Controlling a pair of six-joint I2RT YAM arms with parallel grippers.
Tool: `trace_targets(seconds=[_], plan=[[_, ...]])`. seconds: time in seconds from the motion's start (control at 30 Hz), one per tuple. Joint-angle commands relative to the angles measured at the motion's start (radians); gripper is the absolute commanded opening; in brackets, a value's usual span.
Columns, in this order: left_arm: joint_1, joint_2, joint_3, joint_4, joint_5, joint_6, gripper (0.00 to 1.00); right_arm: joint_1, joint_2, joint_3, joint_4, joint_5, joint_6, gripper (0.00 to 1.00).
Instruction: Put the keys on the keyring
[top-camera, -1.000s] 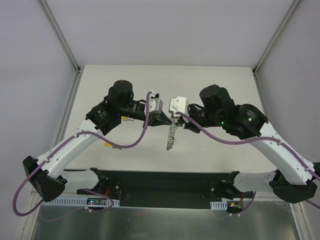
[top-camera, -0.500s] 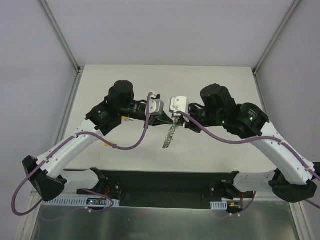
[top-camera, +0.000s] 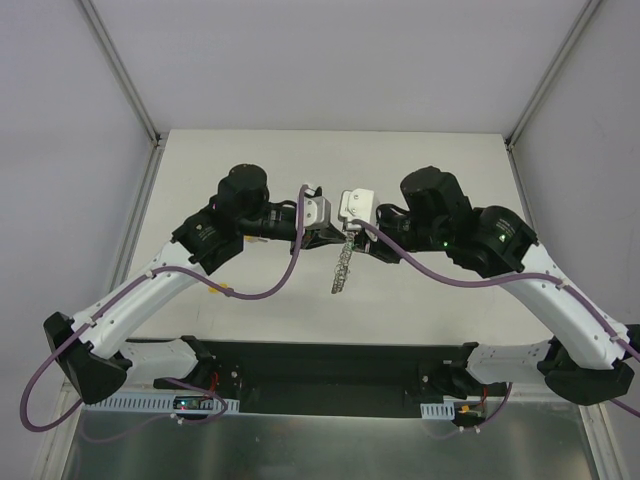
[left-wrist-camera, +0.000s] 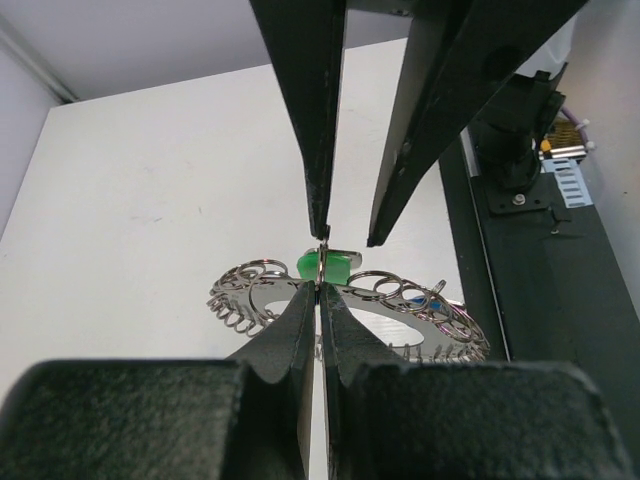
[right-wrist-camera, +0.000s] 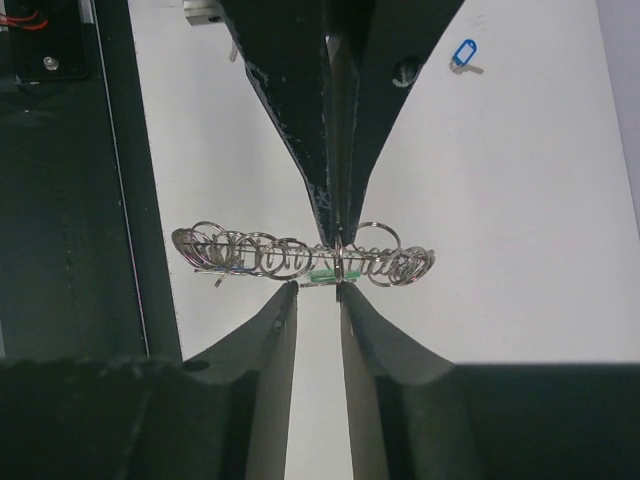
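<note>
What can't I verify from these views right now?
- Whether the green-headed key is threaded on the large grey coiled metal keyring: in both wrist views, the left gripper and right gripper cover the junction.
- Top view: the ring hangs edge-on, and any keys are too small.
- Left wrist view: the ring's near arc is hidden behind the left gripper.

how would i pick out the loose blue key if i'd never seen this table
On the white table, look beyond the keyring with its rim of wire loops, to the upper right corner of the right wrist view. The blue key lies there alone on bare tabletop. Unlike the green key at the ring, it is blue-headed and well clear of it.
</note>
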Motion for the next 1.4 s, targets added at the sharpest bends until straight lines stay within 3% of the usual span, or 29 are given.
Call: trace_targets(seconds=[0.0, 0.1, 0.33, 0.47, 1.37], plan=[[-0.010, -0.050, -0.030, 0.083, -0.081, -0.008, 0.00, -0.017, -0.054, -0.007, 0.059, 0.004, 0.014, 0.29], [-0.008, -0.061, -0.059, 0.129, -0.070, -0.044, 0.00, -0.065, -0.083, -0.045, 0.062, -0.025, 0.020, 0.30], [-0.002, -0.105, -0.155, 0.307, -0.046, -0.169, 0.00, -0.260, -0.146, -0.177, 0.208, -0.421, 0.101, 0.27], [-0.004, -0.107, -0.171, 0.336, -0.033, -0.213, 0.00, -0.298, -0.135, -0.202, 0.243, -0.531, 0.118, 0.24], [-0.002, -0.084, -0.168, 0.414, 0.060, -0.282, 0.00, -0.307, -0.111, -0.222, 0.253, -0.539, 0.089, 0.16]])
